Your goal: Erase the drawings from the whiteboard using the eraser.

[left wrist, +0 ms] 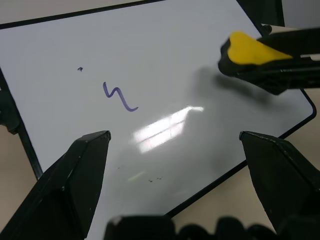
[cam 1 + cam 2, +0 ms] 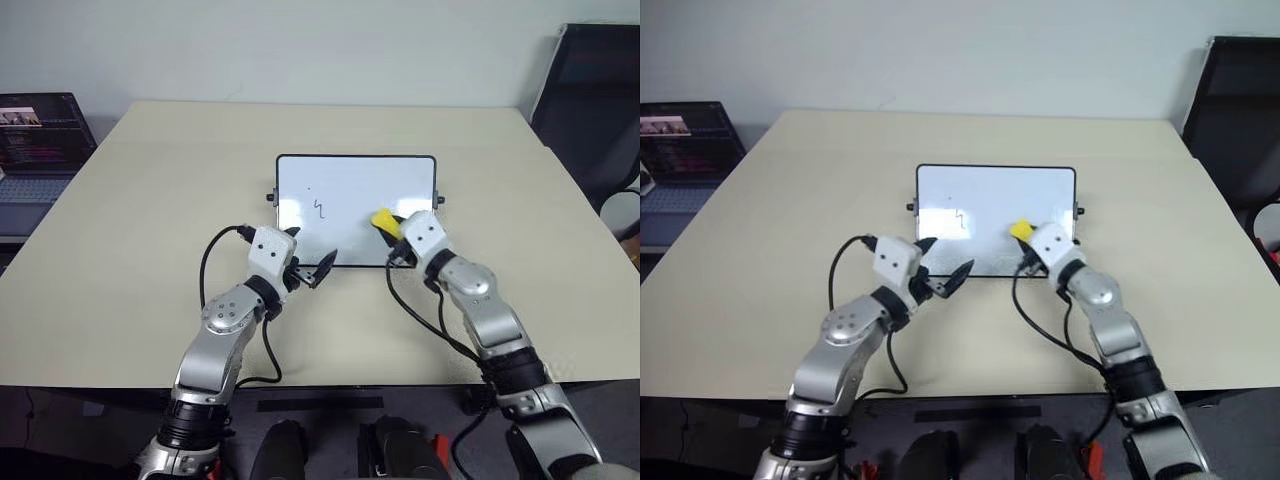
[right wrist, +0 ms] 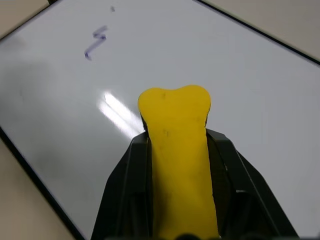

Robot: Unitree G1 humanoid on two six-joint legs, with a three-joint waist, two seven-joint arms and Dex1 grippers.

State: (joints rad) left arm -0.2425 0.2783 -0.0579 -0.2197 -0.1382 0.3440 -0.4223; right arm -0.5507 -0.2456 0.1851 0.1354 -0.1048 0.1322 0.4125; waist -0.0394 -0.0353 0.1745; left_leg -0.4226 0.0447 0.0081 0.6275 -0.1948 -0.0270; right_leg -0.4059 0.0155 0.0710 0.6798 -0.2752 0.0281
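The whiteboard (image 2: 360, 180) lies flat in the middle of the table, black-framed with small side knobs. One thin dark squiggle of the drawings (image 2: 320, 209) sits left of the board's centre, with a tiny dot (image 1: 80, 69) beyond it. My right gripper (image 2: 393, 228) is over the board's near right part, shut on the yellow eraser (image 3: 175, 130), which sticks out past the fingers and hovers to the right of the squiggle (image 3: 96, 42). My left gripper (image 1: 174, 137) is open and holds nothing, at the board's near left edge.
The beige table (image 2: 150, 200) has free surface all around the board. An open laptop (image 2: 35, 140) stands off the table's left side, and a black chair (image 2: 590, 100) off the far right corner. Cables hang from both wrists.
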